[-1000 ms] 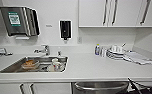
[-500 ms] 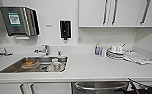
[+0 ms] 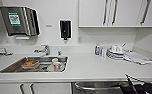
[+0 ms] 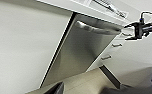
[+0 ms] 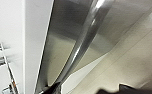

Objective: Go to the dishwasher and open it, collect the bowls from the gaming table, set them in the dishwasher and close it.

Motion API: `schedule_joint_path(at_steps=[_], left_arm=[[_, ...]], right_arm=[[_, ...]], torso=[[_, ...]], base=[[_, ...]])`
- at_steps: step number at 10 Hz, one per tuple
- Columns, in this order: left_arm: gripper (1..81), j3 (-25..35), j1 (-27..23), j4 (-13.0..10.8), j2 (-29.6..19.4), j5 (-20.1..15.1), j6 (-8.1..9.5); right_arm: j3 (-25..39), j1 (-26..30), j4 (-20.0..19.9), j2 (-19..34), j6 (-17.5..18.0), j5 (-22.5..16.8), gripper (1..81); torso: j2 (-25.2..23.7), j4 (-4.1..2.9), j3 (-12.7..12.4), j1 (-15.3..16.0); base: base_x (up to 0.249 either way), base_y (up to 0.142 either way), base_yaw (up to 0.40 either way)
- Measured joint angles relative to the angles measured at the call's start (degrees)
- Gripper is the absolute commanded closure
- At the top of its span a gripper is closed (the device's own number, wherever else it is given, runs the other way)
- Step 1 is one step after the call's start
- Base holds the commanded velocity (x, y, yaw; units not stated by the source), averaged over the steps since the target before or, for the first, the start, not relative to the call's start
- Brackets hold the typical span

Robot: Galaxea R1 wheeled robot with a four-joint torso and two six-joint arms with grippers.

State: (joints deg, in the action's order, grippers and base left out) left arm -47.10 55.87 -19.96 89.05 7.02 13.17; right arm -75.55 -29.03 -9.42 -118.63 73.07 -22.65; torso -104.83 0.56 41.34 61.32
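- the opening step is in hand: the dishwasher (image 4: 84,50) is seen shut under the counter (image 3: 92,67).
- the right gripper (image 4: 134,31) is held spread wide, just beside the handle (image 4: 97,28).
- closing on that bar, then a pull, is judged needed.

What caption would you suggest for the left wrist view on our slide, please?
Right gripper reaches toward the bar handle of the closed stainless-steel dishwasher under the white counter.

One dishwasher (image 4: 84,50), one sink (image 3: 9,67), one faucet (image 3: 45,49), one towel dispenser (image 3: 18,21)
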Motion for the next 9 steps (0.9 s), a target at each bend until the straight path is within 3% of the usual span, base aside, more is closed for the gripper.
schedule_joint_path(at_steps=[3,9], left_arm=[[1.0,-0.4,0.0,0.0,0.0,0.1,0.04],[1.0,-1.0,0.0,0.0,0.2,0.2,0.09]], right_arm=[[-3.8,-0.5,0.1,-2.0,6.4,-0.5,1.0],[-8.7,-2.4,0.1,-9.3,6.9,-0.7,1.0]], torso=[[0.0,0.0,0.0,0.0],[0.0,0.0,0.0,0.0]], base=[[0.0,0.0,0.0],[0.0,0.0,0.0]])
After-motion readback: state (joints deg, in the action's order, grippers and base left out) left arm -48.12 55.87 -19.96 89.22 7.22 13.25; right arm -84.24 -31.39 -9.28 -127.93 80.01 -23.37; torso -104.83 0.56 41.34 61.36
